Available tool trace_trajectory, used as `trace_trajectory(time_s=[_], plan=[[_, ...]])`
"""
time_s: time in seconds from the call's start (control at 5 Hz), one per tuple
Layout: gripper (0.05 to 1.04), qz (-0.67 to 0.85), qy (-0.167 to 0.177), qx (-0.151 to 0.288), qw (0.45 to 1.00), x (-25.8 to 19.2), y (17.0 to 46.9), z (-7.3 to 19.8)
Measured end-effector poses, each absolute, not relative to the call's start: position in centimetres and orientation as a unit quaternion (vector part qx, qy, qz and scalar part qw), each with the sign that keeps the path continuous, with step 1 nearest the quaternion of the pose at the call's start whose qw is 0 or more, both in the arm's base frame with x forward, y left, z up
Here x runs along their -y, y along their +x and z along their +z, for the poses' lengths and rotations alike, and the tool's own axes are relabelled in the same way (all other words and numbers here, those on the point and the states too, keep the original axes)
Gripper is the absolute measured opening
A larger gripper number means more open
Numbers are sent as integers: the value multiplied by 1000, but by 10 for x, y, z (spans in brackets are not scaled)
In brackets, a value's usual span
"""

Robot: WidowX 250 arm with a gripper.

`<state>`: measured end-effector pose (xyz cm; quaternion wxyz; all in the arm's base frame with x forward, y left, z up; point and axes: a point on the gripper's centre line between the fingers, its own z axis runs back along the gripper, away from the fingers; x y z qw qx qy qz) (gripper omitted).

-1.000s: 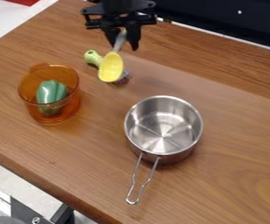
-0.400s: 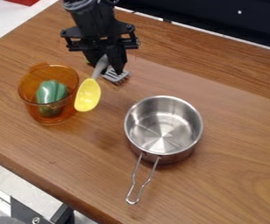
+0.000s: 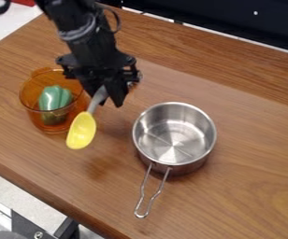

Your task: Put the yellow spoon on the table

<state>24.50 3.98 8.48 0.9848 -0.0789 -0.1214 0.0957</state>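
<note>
Between the orange pot and the metal saucepan, my gripper (image 3: pixel 111 98) hangs over the table (image 3: pixel 65 175), shut on the grey handle of the yellow spoon (image 3: pixel 82 130). The spoon's yellow bowl points down and to the left, just right of the orange pot's lower side. It is held above the wood, and a soft dark shadow lies on the table below and to the right of it.
A clear orange pot (image 3: pixel 73 114) holding a green pepper (image 3: pixel 54 99) stands at the left. The metal saucepan (image 3: pixel 175 133) is right of the gripper, its wire handle towards the front. Something small shows partly behind the gripper.
The arm has come down the view and slightly left, bringing the spoon from the back to beside the orange pot. The green-handled spatula behind is now mostly covered by the gripper.
</note>
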Motion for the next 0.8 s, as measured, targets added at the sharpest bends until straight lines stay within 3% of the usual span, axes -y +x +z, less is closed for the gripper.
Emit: trace_trajectory(time_s=[0.8], plan=[[314,64,-62,122,988,-28,217,63]])
